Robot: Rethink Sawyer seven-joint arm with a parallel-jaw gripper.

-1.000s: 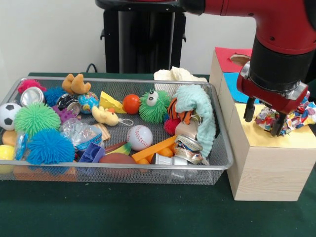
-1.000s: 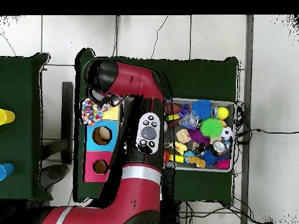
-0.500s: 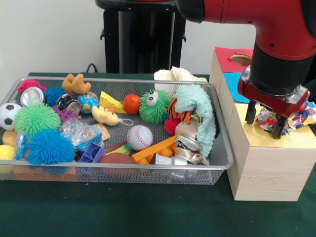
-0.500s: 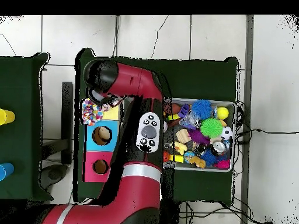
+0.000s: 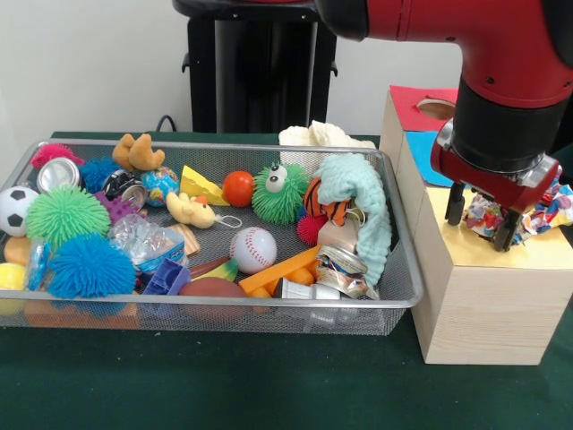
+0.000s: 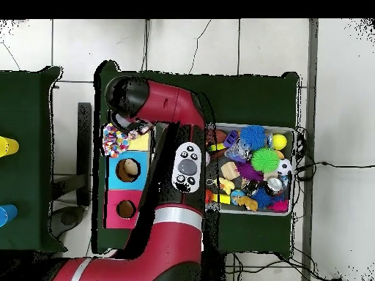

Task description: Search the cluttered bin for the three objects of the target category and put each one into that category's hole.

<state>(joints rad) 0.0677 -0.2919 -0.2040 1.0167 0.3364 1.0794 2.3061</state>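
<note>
While the red and black arm reaches down from the upper right of the front view, its gripper (image 5: pixel 483 222) hangs over the yellow top of a wooden sorting box (image 5: pixel 488 305), jaws spread apart. A multicoloured scrap of cloth (image 5: pixel 535 208) lies on that yellow panel, between and beside the fingertips; whether it touches them cannot be told. Blue and red panels sit farther back on the box, the red one with a round hole (image 5: pixel 435 108). To the left, a wire mesh bin (image 5: pixel 224 313) holds a jumble: a baseball (image 5: pixel 253 249), a green googly-eyed fuzzy ball (image 5: pixel 278 192), a pale teal cloth (image 5: pixel 360 208), crushed cans (image 5: pixel 339 266), blue and green spiky balls and a small football. Seen from overhead, the cloth scrap (image 6: pixel 115 140) rests at the yellow end of the box, beside the arm's wrist, which hides the gripper. The bin (image 6: pixel 295 173) lies just to the right.
</note>
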